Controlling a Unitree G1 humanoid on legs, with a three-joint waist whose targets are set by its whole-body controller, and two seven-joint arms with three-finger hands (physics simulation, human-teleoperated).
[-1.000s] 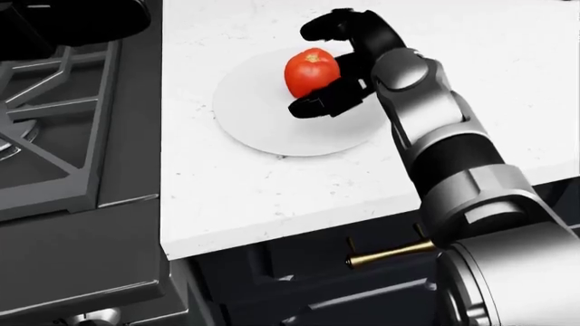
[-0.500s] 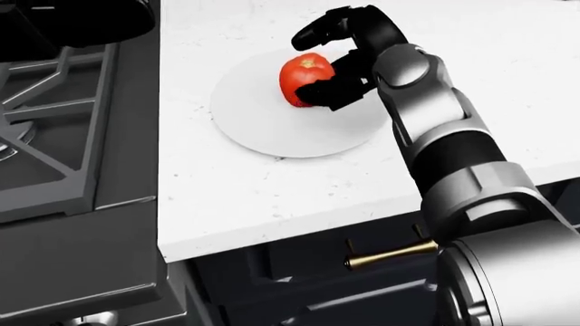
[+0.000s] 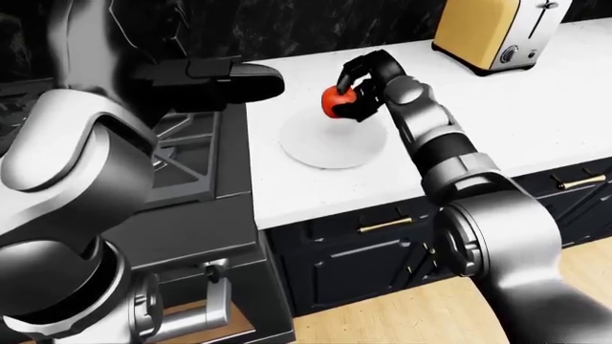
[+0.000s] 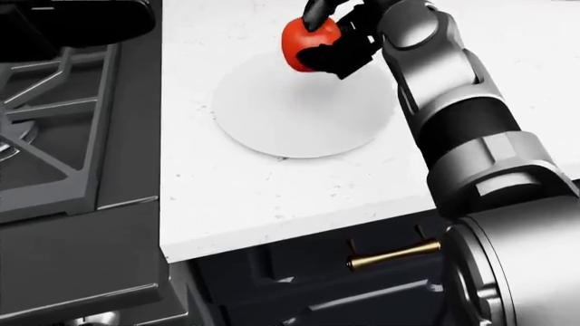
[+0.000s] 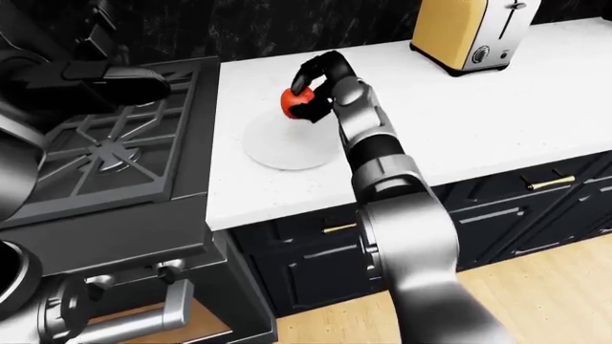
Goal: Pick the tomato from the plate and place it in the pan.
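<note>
Right hand point(image 4: 331, 41) clamped on tomato point(image 4: 306, 35) above plate point(image 4: 299, 115) — fingers partly cut off; left hand unseen.

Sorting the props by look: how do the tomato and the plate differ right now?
The tomato is red and round; the plate is white and flat. The tomato is held in the right hand, whose fingers close round it; the plate lies bare on the counter.

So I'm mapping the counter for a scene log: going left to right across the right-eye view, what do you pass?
Stove grate → white plate → right robot hand closed round the tomato → yellow toaster → brass drawer handle.
</note>
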